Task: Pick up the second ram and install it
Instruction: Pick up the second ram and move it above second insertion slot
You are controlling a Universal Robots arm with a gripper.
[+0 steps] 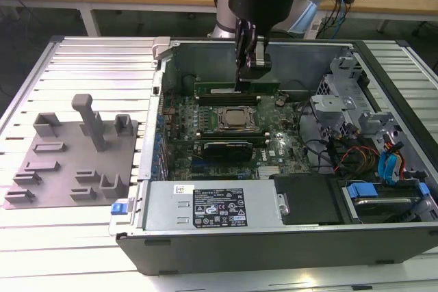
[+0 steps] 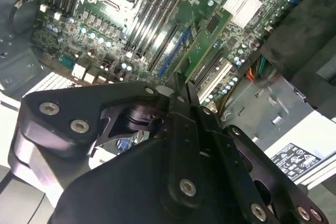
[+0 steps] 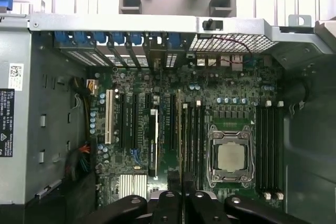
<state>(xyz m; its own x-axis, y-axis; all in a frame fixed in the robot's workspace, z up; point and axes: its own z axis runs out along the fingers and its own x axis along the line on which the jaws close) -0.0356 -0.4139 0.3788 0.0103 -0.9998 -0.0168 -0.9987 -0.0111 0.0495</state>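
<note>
The second ram (image 1: 236, 91) is a long thin dark-green stick lying level inside the open computer case, just beyond the processor socket (image 1: 235, 118) in the exterior view. My gripper (image 1: 245, 80) comes down from above and is shut on its upper edge near the middle. In the first wrist view the ram (image 3: 181, 129) shows edge-on as a dark line running out from between the closed fingers (image 3: 173, 203), over the memory slots (image 3: 193, 140) beside the socket. Whether it touches a slot I cannot tell. The second wrist view shows the gripper (image 2: 179, 90) closed above the motherboard.
Another dark stick (image 1: 222, 147) sits in the slots on the socket's near side. A grey tray (image 1: 72, 162) with upright blocks lies at the exterior view's left. The power supply (image 1: 212, 206), drive bays (image 1: 383, 169), cables and the case walls (image 1: 164, 73) hem in the board.
</note>
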